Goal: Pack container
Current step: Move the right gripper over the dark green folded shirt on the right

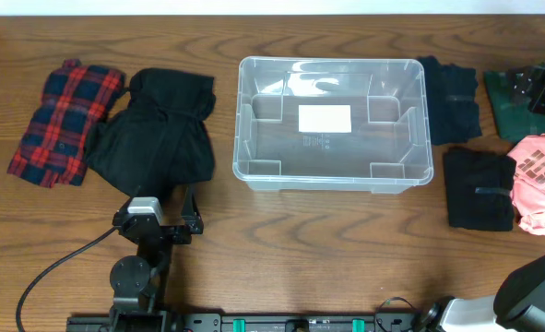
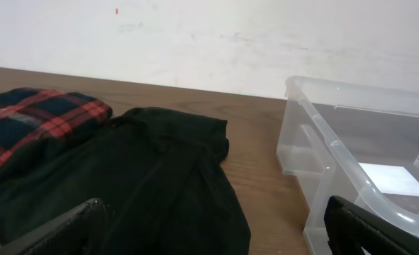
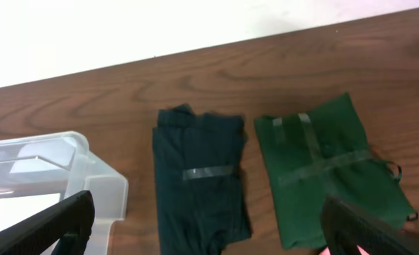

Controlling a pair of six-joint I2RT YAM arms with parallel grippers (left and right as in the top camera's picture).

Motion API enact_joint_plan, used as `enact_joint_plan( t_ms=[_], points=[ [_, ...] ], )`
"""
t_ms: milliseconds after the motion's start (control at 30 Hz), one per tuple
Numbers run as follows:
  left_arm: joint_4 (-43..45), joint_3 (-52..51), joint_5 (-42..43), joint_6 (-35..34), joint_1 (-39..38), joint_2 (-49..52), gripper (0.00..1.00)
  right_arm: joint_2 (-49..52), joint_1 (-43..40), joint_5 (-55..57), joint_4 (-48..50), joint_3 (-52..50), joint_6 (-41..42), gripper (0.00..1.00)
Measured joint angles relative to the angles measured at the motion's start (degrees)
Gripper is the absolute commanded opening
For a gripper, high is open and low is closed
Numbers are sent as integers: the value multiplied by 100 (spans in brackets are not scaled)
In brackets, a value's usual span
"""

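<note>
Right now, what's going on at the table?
Packing has not started. The container sits mid-table with nothing in it, only its white label showing. Both hands are open and hold nothing. The left hand faces the black garment beside the red plaid garment; the right hand faces the dark folded garment and the green garment. A pink garment lies to the container's right.

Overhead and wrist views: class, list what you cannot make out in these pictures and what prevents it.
The label on the container: print too small in the overhead view.
The pink garment: cut off by the overhead's right edge; lettering blurred.
The plaid garment: cut off by the left wrist view's left edge.
The right gripper: partly cut off by the overhead view's right edge.
</note>
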Motion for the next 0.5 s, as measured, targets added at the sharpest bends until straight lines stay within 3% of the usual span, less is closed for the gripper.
enact_joint_plan(
  t_ms=[367,500],
  points=[
    [-2,2,0,0,0,0,98,1178,166,55,238,42,-284,93],
    [0,2,0,0,0,0,98,1604,448,179,485,42,-328,95]
  ],
)
